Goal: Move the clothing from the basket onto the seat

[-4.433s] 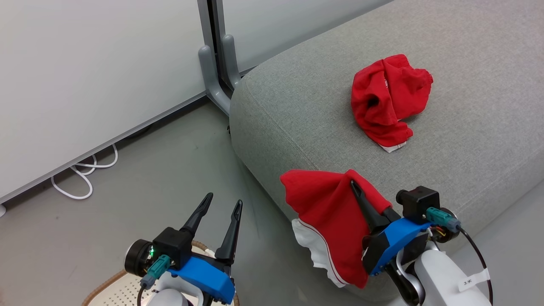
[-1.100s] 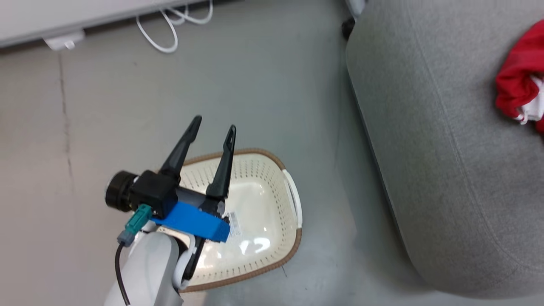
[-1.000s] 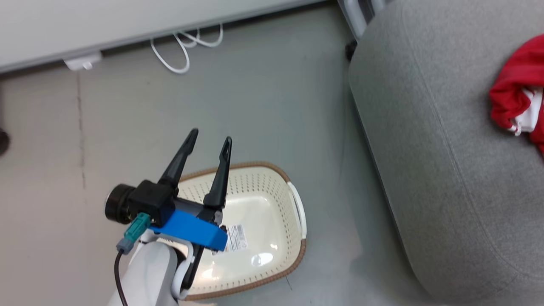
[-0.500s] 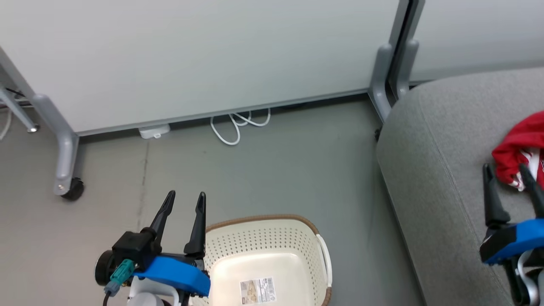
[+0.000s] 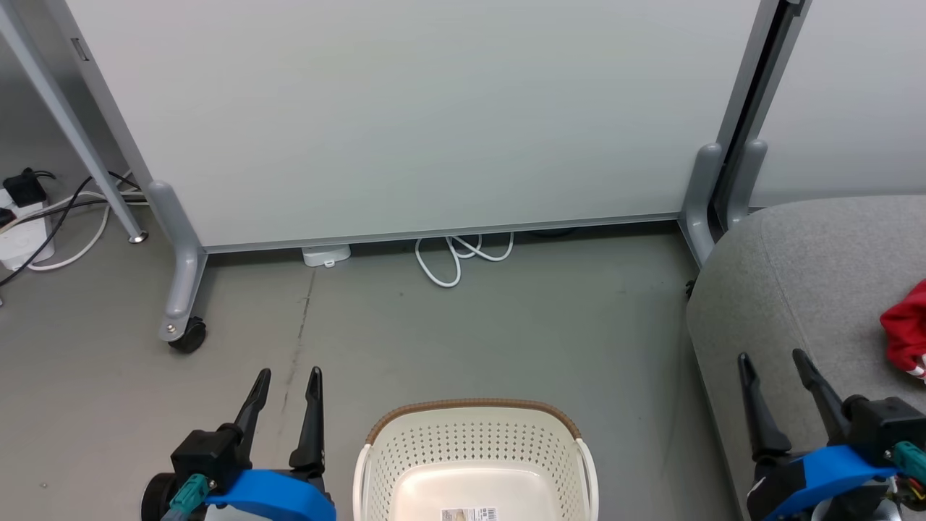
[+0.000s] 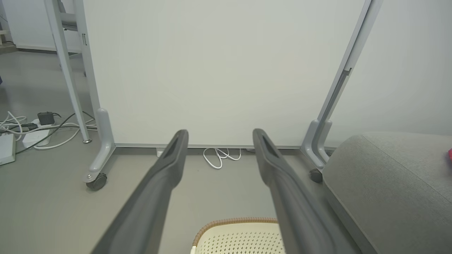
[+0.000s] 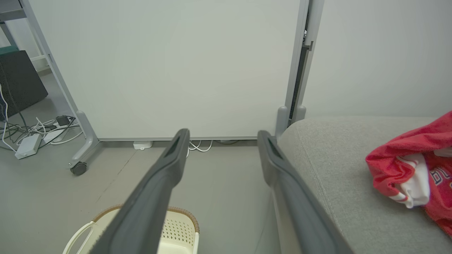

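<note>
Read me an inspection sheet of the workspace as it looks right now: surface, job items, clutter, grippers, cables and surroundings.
Surface: grey floor, bare between basket and partition.
Job's things: basket on the floor, no clothing in the part that shows; red clothing lying on the grey sofa.
Clutter: small white box at the partition's foot; label on the basket's bottom.
Grippers: left gripper open, holding nothing, left of the basket; right gripper open, holding nothing, by the sofa's edge.
Cables: white cable loop under the partition; leads and power strip at far left.
Surroundings: white partition on grey feet with a castor.
</note>
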### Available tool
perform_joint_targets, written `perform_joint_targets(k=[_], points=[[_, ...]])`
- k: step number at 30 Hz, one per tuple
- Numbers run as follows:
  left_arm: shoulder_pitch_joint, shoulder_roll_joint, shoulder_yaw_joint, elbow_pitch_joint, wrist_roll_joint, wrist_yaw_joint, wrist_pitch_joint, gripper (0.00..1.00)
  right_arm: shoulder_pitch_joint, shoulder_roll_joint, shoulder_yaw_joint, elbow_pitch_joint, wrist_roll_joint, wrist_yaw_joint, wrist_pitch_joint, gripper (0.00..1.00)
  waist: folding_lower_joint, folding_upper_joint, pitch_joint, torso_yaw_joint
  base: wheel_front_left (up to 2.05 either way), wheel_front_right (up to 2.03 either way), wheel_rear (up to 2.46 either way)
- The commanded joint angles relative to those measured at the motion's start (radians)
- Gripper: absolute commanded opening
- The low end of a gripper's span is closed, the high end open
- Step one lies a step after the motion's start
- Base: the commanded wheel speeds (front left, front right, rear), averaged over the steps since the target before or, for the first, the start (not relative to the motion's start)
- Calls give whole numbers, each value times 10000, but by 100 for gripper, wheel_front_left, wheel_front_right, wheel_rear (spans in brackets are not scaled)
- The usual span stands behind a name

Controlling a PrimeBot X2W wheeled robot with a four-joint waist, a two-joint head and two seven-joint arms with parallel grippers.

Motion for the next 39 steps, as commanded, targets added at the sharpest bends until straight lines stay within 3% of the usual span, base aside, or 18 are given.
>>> perform_joint_targets(k=[1,27,28,39], points=[[109,26,27,63,43,-24,-25,100,196,63,33,-58,-9,1,-70,100,2,-1,-41,56,0,0,0],[120,-67,226,486,68,-24,-25,100,364,352,344,185,45,1,-74,100,2,-1,-32,-26,0,0,0],[108,-70,211,491,51,-24,-25,0,356,351,354,193,45,1,-72,0,2,-1,-26,-20,0,0,0],[863,-88,150,1298,-17,0,78,0,467,399,351,1077,49,0,-34,0,4,-1,-23,-33,0,0,0]])
